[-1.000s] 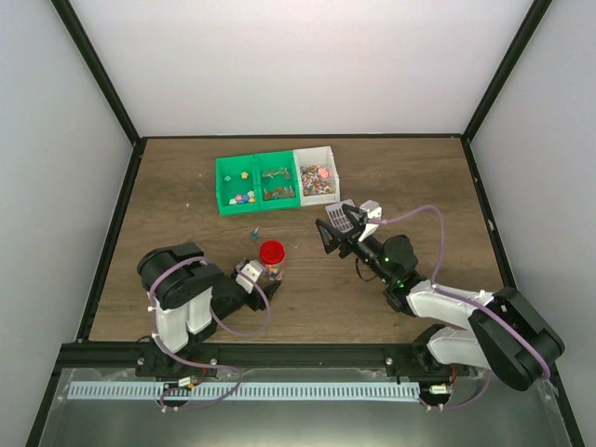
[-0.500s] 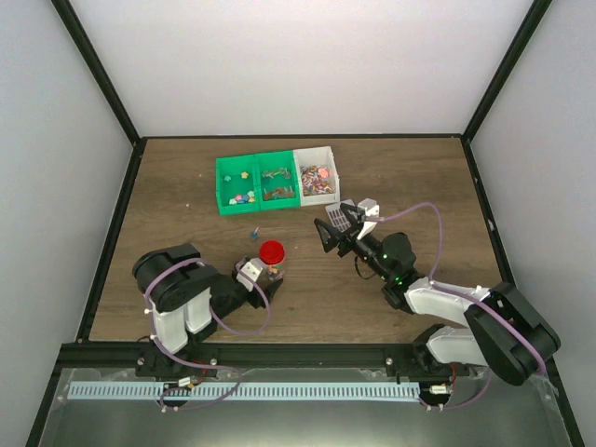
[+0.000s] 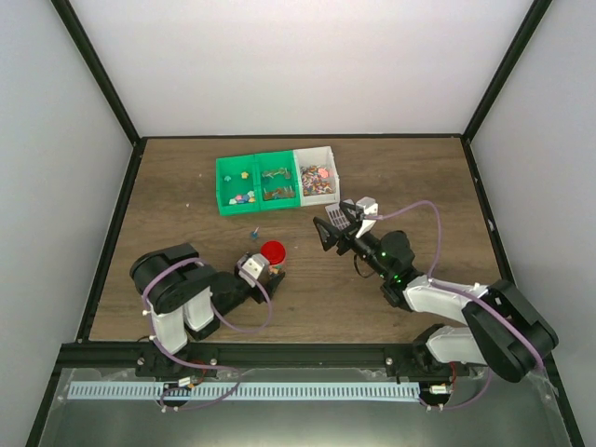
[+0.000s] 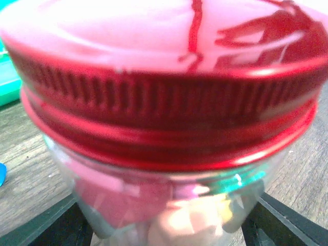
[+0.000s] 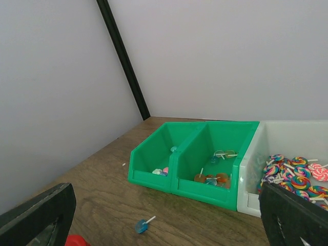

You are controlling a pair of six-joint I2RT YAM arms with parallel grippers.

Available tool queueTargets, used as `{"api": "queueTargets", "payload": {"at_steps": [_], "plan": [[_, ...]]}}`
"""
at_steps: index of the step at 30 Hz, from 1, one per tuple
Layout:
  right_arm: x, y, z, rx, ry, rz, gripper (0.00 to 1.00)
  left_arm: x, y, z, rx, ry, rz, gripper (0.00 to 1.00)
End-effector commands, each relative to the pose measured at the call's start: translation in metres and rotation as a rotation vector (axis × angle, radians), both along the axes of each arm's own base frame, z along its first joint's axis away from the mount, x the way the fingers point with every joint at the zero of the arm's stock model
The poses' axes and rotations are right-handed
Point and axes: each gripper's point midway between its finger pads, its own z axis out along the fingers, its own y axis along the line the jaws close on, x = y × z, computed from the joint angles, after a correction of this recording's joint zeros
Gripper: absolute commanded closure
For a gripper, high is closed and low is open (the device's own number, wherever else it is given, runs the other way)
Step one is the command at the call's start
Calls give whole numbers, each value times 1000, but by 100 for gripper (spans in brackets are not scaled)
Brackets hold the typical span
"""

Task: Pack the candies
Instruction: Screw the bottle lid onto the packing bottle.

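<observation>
While your left gripper [image 3: 264, 269] sits low over the table [image 3: 419, 186], close to its own base, its jaws are clamped on a clear jar [image 4: 102, 215]. In the left wrist view you see a dark finger [image 4: 36, 228] pressed against the glass on each side. The jar wears a ribbed red lid [image 4: 164, 102], screwed on and slightly tilted in that view. Through the glass you can make out the candies [image 4: 128, 200], pink and pale ones packed under the rim. The close view is too blurred for you to count them.

Your right gripper [image 3: 331, 226] hangs above the table to the right of the jar and well apart from it, jaws spread wide with nothing between them. It points toward the bins at the far side.

There you have a green bin [image 5: 148, 178] with two compartments and a white bin [image 5: 248, 190] touching its right side. A few loose candies lie in the left green compartment, and several lollipops on sticks [image 5: 210, 178] lie in the right one. The white bin holds a heap of swirl lollipops [image 5: 297, 177].

One blue lollipop [image 5: 141, 225] lies alone on the wood, between the green bin and the jar.
</observation>
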Motion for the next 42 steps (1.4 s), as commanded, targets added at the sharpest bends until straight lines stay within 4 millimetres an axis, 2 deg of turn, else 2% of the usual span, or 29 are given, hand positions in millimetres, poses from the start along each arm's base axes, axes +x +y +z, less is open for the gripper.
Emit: {"api": "queueTargets", "payload": {"at_steps": [1, 7, 12, 17, 18, 20, 23, 31, 33, 37, 42], "plan": [[7, 3, 13, 2, -35, -1, 0, 10, -8, 60, -160, -191, 2, 24], [8, 3, 10, -5, -30, -2, 0, 12, -14, 56, -157, -180, -17, 27], [8, 4, 6, -11, -20, 6, 0, 11, -21, 52, -159, -173, -50, 33], [15, 12, -6, -31, 37, 32, 5, 3, -27, 59, -187, -170, -99, 35], [16, 14, -9, -33, 57, 46, 7, 1, -27, 61, -194, -170, -111, 35], [17, 18, -14, -23, 94, 84, 18, -5, -31, 63, -203, -167, -154, 35], [18, 25, -21, -16, 151, 141, 27, -13, -38, 58, -193, -150, -214, 35], [-9, 40, -26, 6, 212, 309, 59, -19, -51, 42, -168, -126, -295, 35], [-11, 45, -35, -7, 263, 344, 61, -21, -52, 36, -153, -114, -311, 35], [-14, 54, -52, -41, 343, 400, 61, -13, -59, 36, -156, -135, -314, 34], [-22, 55, -61, -45, 363, 409, 71, -6, -57, 32, -128, -152, -293, 35]]}}
